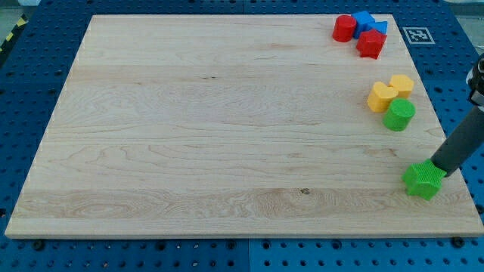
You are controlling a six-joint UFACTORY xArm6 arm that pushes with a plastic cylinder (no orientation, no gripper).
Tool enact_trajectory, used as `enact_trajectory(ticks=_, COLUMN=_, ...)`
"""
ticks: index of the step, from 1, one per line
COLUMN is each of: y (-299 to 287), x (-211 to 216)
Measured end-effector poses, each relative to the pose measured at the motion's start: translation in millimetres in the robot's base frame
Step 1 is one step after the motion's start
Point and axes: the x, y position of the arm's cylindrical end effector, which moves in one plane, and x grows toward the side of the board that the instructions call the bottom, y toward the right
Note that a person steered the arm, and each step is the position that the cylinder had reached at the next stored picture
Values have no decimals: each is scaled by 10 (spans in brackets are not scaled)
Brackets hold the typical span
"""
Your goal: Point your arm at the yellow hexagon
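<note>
The wooden board (227, 128) is bare across its left and middle. Near the view's top right sit a red cylinder (344, 28), blue blocks (366, 20) and a red block (371, 43). Lower, a yellow heart (381, 97) touches the yellow hexagon (402, 85), a green cylinder (398, 115) just below. My tip (437, 171) touches the green star block (423, 180); there are no jaws, only a rod.

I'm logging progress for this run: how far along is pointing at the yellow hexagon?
Nothing looks done yet. My tip sits at the view's lower right, against the green star block, well below the target. The yellow hexagon sits untouched at the view's right, beside the yellow heart and above the green cylinder. Left: move the tip toward the view's top, past the green cylinder, to the hexagon.
</note>
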Motion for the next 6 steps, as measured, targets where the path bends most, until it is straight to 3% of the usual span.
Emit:
enact_trajectory(ticks=2, y=165, x=-75)
enact_trajectory(ticks=3, y=761, x=-539)
enact_trajectory(ticks=4, y=781, x=-664)
enact_trajectory(ticks=6, y=-7, x=-1428)
